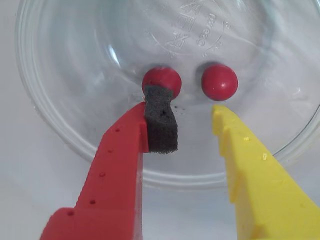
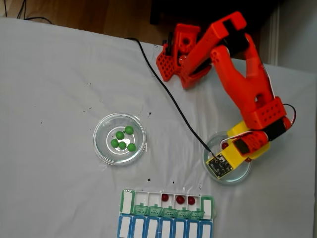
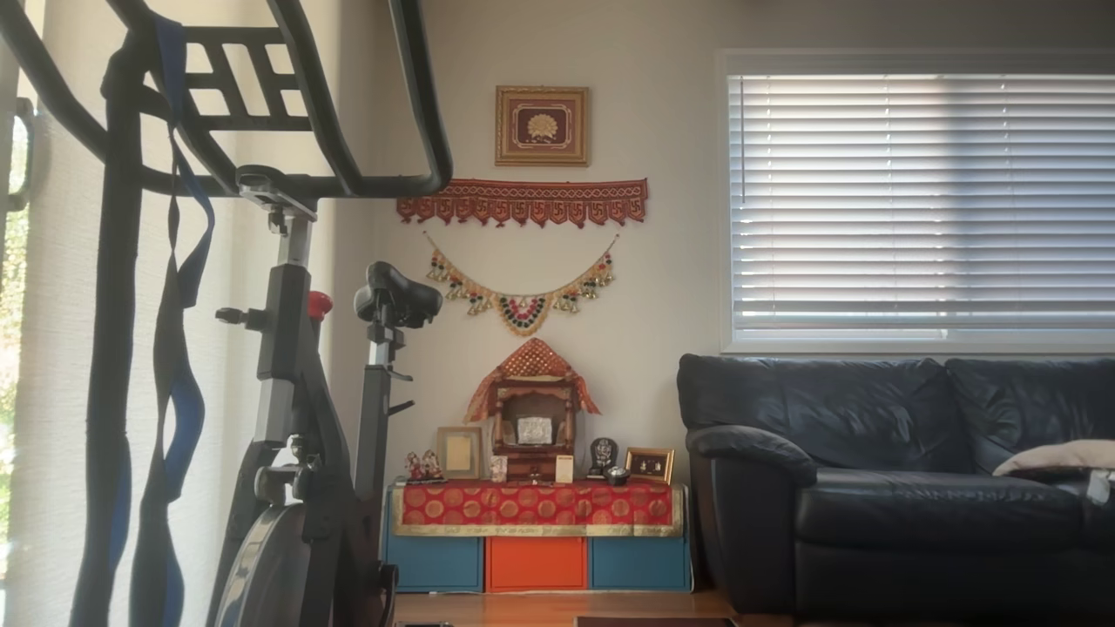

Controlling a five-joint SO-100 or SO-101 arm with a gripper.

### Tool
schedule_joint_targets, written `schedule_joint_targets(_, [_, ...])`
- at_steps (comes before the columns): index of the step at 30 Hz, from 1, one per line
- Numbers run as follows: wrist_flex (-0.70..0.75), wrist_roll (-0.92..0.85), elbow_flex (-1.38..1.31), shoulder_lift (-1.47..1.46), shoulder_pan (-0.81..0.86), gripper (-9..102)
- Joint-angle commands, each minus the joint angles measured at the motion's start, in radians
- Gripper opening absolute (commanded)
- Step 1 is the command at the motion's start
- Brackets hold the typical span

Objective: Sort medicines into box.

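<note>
Two dark red medicines lie in a clear glass dish. In the wrist view my gripper is open just above the dish floor. The black foam pad on its red finger overlaps the lower edge of the left red ball. The right red ball sits just past the yellow fingertip. Nothing is between the fingers. In the fixed view the gripper hovers over the right dish. The box, with green lids, holds three red balls. Several green medicines rest in the left dish.
A blue-lidded organiser row lies against the box at the table's front edge. A black cable runs from the table's back edge to the wrist camera. The other view shows a room with an exercise bike and a sofa.
</note>
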Motion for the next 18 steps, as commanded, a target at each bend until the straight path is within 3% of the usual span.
schedule_joint_targets(1, [-0.018, -0.009, -0.021, 0.103, 0.002, 16])
schedule_joint_targets(18, [-0.109, -0.023, 0.005, 0.025, 0.017, 15])
